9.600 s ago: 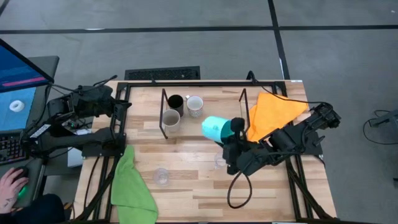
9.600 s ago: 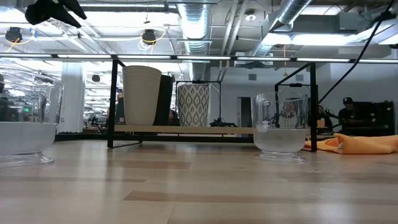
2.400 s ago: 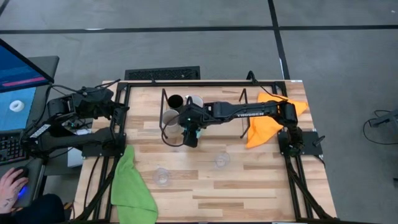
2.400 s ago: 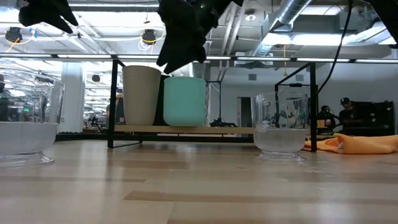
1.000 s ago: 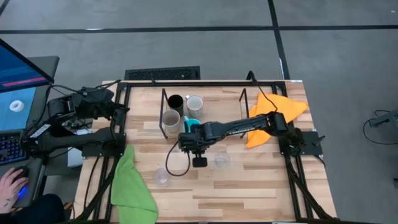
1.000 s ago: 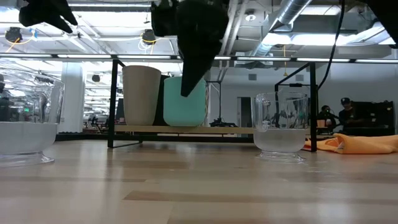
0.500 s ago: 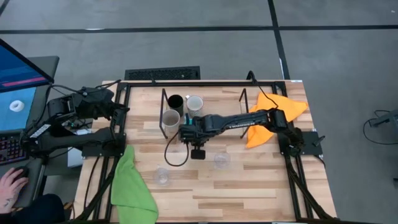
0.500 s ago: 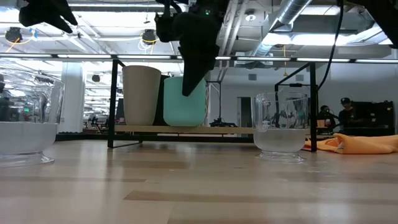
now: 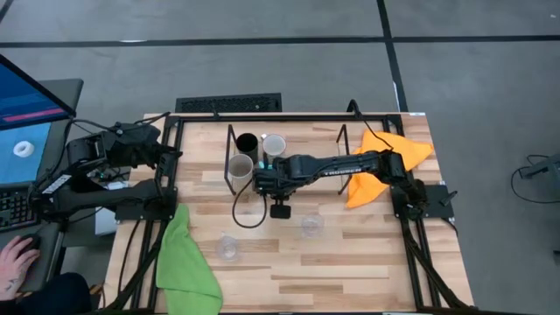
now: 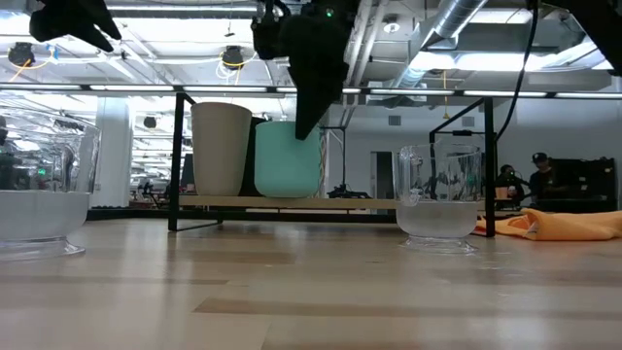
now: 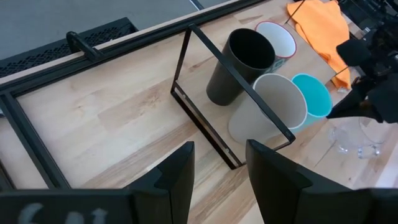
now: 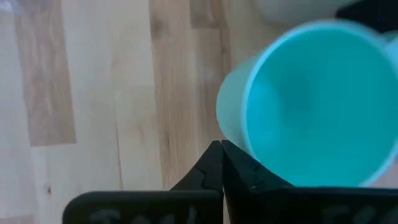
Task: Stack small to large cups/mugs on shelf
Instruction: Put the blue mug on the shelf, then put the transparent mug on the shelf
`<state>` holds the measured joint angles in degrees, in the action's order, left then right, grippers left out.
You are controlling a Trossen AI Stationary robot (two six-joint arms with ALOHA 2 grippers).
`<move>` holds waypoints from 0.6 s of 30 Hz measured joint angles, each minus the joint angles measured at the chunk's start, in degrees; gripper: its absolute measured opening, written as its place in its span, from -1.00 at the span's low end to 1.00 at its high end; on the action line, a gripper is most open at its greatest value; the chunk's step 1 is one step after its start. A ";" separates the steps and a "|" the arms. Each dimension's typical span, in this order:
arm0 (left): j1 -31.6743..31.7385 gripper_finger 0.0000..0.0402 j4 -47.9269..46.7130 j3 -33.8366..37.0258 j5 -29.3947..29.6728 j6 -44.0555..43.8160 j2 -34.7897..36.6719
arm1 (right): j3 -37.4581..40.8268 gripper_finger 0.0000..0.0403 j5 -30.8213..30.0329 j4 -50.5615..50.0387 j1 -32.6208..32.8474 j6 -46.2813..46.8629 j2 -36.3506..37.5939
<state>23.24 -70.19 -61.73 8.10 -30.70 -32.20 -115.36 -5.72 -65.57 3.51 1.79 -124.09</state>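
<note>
- Nearest the front edge of the table (image 9: 350, 262), a clear glass cup (image 9: 227, 249) stands beside a green cloth (image 9: 184, 262). In the low view this cup (image 10: 39, 190) fills the left side.
- A second clear glass cup (image 9: 311, 225) stands further in, upright on the wood and well apart from the first. In the low view it (image 10: 439, 199) sits in front of the rack's right post.
- The right gripper (image 9: 260, 182) reaches from the right side across the table to the shelf's front edge. Its fingers (image 12: 217, 168) are pressed together, just beside the light blue mug (image 12: 311, 106) and holding nothing.
- The light blue mug (image 10: 288, 157) stands upright on the shelf (image 10: 292, 203), just beside the grey-beige mug (image 10: 222, 149).
- The grey-beige mug (image 11: 267, 115) is at the front left of the rack, with the black mug (image 11: 239, 71) behind it.
- The white mug (image 11: 278, 41) is at the back, beside the black one.
- An orange cloth (image 9: 381, 162) lies at the table's right, past the rack.
- The left gripper (image 11: 217, 171) waits at the table's left edge, its fingers spread and empty.
</note>
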 joint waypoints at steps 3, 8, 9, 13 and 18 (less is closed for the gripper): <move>-0.02 -0.33 0.02 0.00 -0.22 0.00 0.01 | -1.08 -0.90 -0.60 0.30 -0.02 -0.10 0.02; 0.00 -0.33 0.00 0.00 -0.24 -0.04 0.00 | -1.76 -0.91 -0.50 -0.92 -0.13 1.07 0.02; 0.00 -0.33 0.00 0.00 -0.32 -0.04 0.01 | -1.76 -0.91 -0.47 -1.85 -0.13 1.50 0.04; -0.02 -0.33 0.00 0.00 -2.21 -0.23 0.01 | -1.65 -0.89 0.45 -4.79 1.41 3.02 2.71; -0.02 -0.33 0.00 0.00 -4.49 -0.05 0.01 | -1.74 -0.81 0.77 -9.20 5.82 8.62 10.31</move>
<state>23.22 -70.19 -61.73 3.61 -30.75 -32.18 -117.10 -4.95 -74.77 9.33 10.41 -113.78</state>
